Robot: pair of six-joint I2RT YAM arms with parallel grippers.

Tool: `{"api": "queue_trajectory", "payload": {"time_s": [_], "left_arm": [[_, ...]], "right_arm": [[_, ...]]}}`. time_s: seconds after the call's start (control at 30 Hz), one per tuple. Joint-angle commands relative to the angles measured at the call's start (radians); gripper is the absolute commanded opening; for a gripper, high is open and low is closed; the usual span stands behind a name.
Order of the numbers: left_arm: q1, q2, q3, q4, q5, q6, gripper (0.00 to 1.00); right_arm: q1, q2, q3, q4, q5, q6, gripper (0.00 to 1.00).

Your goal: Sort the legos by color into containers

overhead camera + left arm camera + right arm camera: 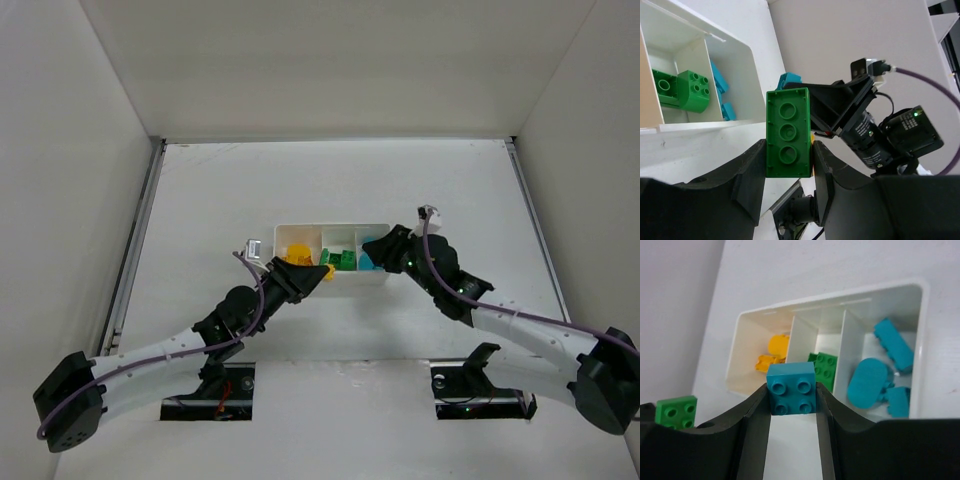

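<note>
The white tray point(330, 227) has three compartments: yellow legos point(772, 352) in the left one, green legos point(825, 367) in the middle one, cyan legos point(880, 370) in the right one. My left gripper point(788, 155) is shut on a long green lego point(788, 132) with a yellow sliver behind it. It hovers at the tray's near edge point(318, 272). My right gripper point(791, 395) is shut on a square cyan lego point(791, 389), held over the tray's right compartment.
The two grippers are close together at the tray; the right gripper point(840, 107) shows in the left wrist view. White walls enclose the table on the left, right and back. The arm bases sit at the near edge.
</note>
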Motion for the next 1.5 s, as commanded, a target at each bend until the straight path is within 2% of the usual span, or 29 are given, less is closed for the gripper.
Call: {"api": "queue_trajectory", "payload": {"time_s": [0.0, 0.07, 0.2, 0.33, 0.4, 0.53, 0.57, 0.63, 0.73, 0.87, 1.13, 1.4, 1.47], "left_arm": [[0.018, 0.018, 0.068, -0.001, 0.045, -0.005, 0.21], [0.031, 0.027, 0.079, -0.020, 0.068, -0.031, 0.21], [0.069, 0.038, 0.090, -0.047, 0.122, -0.088, 0.22], [0.109, 0.050, 0.084, -0.041, 0.185, -0.138, 0.22], [0.124, 0.058, 0.078, -0.037, 0.208, -0.158, 0.22], [0.170, 0.066, 0.074, -0.042, 0.281, -0.226, 0.22], [0.184, 0.066, 0.074, -0.044, 0.307, -0.247, 0.22], [0.213, 0.062, 0.076, -0.057, 0.353, -0.292, 0.22], [0.241, 0.058, 0.093, -0.100, 0.413, -0.336, 0.22], [0.227, 0.047, 0.125, -0.191, 0.436, -0.341, 0.22], [0.180, 0.036, 0.153, -0.240, 0.440, -0.343, 0.23], [0.152, 0.043, 0.163, -0.263, 0.446, -0.335, 0.23], [0.150, 0.033, 0.162, -0.263, 0.446, -0.336, 0.23]], "right_arm": [[0.006, 0.040, 0.087, -0.127, 0.117, -0.162, 0.37], [0.009, 0.066, 0.102, -0.130, 0.140, -0.176, 0.42], [0.008, 0.097, 0.116, -0.125, 0.154, -0.196, 0.62], [0.009, 0.080, 0.125, -0.121, 0.154, -0.202, 0.72], [0.021, 0.034, 0.118, -0.116, 0.154, -0.199, 0.71], [0.093, -0.104, 0.049, -0.026, 0.067, -0.291, 0.56], [0.124, -0.139, 0.033, -0.006, 0.019, -0.326, 0.56], [0.213, -0.207, 0.001, 0.039, -0.084, -0.395, 0.62], [0.316, -0.242, -0.019, 0.068, -0.116, -0.463, 0.74], [0.345, -0.186, 0.021, 0.047, -0.127, -0.520, 0.80], [0.388, -0.066, 0.099, 0.003, -0.102, -0.595, 0.81], [0.388, -0.029, 0.101, 0.046, -0.073, -0.590, 0.72], [0.388, -0.012, 0.104, 0.045, -0.064, -0.592, 0.66]]}}
